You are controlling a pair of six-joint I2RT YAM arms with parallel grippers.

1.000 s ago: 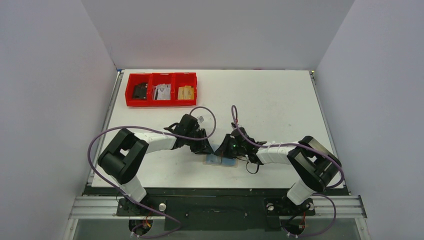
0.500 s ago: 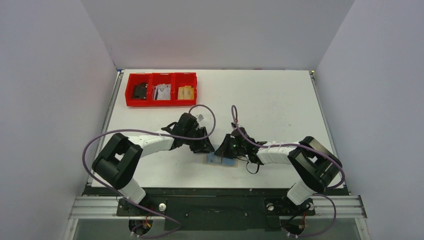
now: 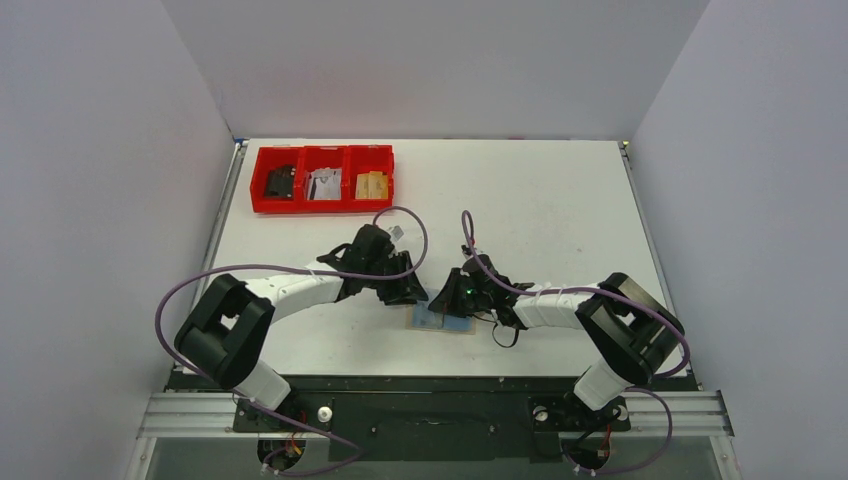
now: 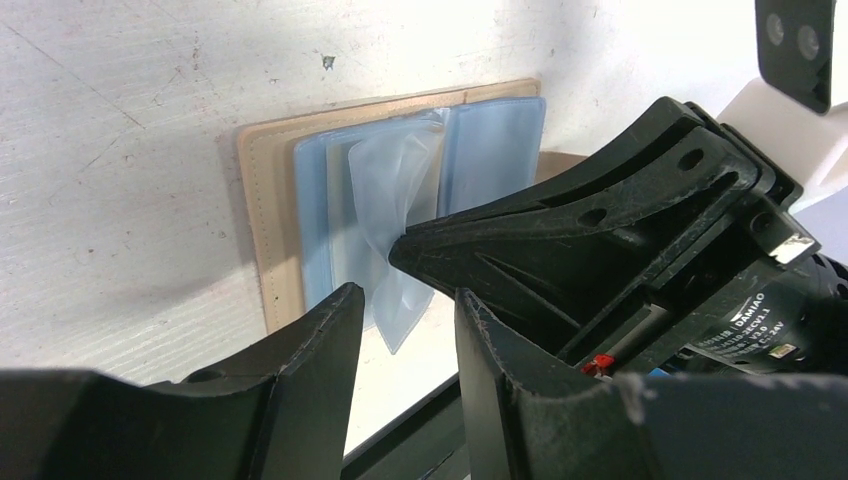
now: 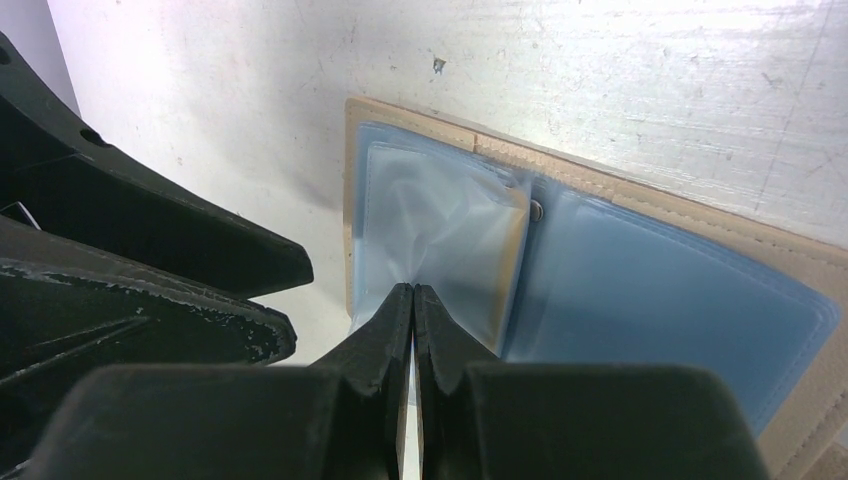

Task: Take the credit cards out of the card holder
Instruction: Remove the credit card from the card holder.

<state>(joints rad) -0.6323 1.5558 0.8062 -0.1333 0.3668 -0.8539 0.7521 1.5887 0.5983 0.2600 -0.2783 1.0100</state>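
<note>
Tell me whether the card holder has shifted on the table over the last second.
No. The card holder lies just as far from the table's near edge.

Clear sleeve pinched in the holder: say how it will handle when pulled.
Probably floppy: the sleeve creases and bunches toward the shut right gripper. Likely light and thin, since it is see-through. It seems fixed to the holder, so pulling may drag that along.

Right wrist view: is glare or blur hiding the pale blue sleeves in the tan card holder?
Right wrist: glare washes the white table, the raised pale blue sleeve looks hazy, and the black right gripper is blurred up close. Left wrist: that sleeve reads sharper.
</note>
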